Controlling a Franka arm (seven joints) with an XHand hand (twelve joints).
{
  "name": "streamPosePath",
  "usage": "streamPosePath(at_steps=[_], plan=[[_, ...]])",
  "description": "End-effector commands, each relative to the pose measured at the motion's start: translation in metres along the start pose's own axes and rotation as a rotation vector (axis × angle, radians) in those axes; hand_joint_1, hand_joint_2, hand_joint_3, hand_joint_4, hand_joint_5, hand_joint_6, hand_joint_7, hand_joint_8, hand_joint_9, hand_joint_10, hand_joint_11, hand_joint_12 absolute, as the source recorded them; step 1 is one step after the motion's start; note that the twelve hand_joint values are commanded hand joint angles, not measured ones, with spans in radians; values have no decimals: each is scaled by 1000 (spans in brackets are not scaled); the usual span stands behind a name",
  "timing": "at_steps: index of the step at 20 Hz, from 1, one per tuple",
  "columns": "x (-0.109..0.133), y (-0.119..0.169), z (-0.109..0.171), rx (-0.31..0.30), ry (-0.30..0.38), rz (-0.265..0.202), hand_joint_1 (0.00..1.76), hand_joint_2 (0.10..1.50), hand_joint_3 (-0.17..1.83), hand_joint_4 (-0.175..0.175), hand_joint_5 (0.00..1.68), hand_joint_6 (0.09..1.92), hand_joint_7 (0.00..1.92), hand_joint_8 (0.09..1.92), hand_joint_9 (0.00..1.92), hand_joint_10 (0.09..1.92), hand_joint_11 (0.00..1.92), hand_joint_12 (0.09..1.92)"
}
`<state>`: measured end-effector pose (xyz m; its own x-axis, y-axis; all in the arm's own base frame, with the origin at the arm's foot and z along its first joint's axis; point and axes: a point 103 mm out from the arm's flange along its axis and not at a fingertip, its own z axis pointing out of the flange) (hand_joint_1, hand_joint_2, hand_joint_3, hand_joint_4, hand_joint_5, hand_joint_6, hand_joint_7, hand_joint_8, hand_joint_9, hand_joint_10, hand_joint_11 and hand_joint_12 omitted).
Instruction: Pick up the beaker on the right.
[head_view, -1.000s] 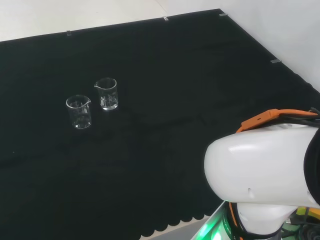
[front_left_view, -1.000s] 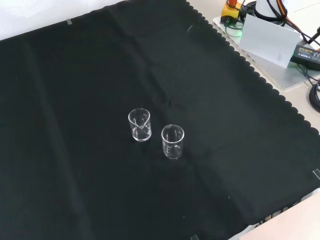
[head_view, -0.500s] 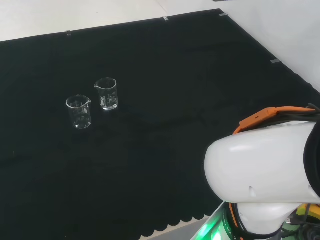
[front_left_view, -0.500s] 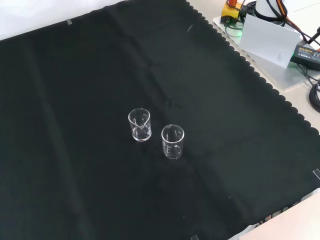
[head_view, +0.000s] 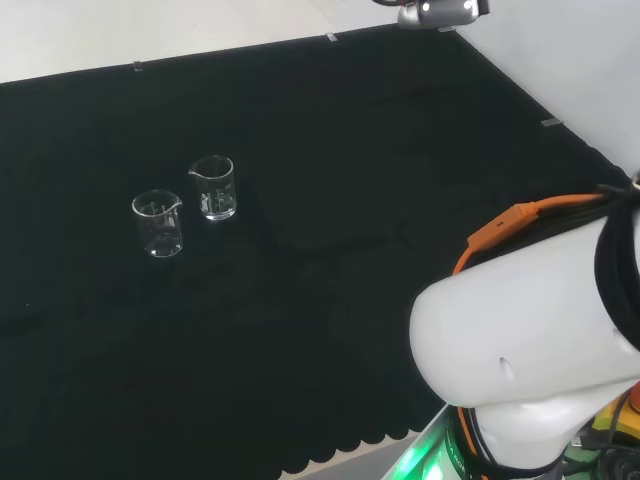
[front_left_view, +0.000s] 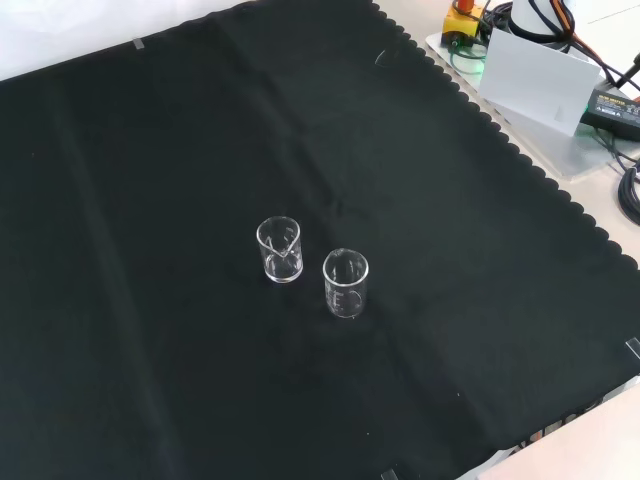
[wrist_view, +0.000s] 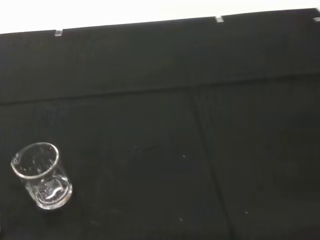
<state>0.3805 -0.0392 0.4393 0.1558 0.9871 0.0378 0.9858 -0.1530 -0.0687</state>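
Though clear, two upright beakers (head_view: 212, 187) (head_view: 158, 223) (seemingly empty) close tog. on black cloth (head_view: 330, 150).

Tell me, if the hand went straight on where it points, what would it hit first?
Probably bare black cloth: the wrist view looks onto it, with one beaker off to the side. Depth is unclear.

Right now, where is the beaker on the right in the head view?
In the head view the right-hand beaker stands upright left of centre on the black cloth, just right of and slightly beyond the other beaker, apart from it.
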Motion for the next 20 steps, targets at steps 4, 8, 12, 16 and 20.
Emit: streamPosePath(at_steps=[4, 8, 12, 16, 20], plan=[[-2, 68, 77, 32, 156, -120, 492, 1009, 280, -17, 164, 87, 259, 87, 374, 185, 0, 975], [2, 84, 97, 63, 180, -159, 558, 892, 458, -16, 170, 87, 213, 200, 241, 507, 0, 986], [8, 96, 115, 73, 203, -210, 580, 844, 530, -17, 173, 87, 159, 326, 194, 613, 0, 990], [18, 105, 128, 82, 221, -258, 612, 789, 560, -17, 176, 87, 132, 385, 187, 624, 0, 992], [32, 115, 148, 104, 244, -283, 614, 724, 571, -22, 189, 87, 145, 426, 210, 633, 0, 1001]])
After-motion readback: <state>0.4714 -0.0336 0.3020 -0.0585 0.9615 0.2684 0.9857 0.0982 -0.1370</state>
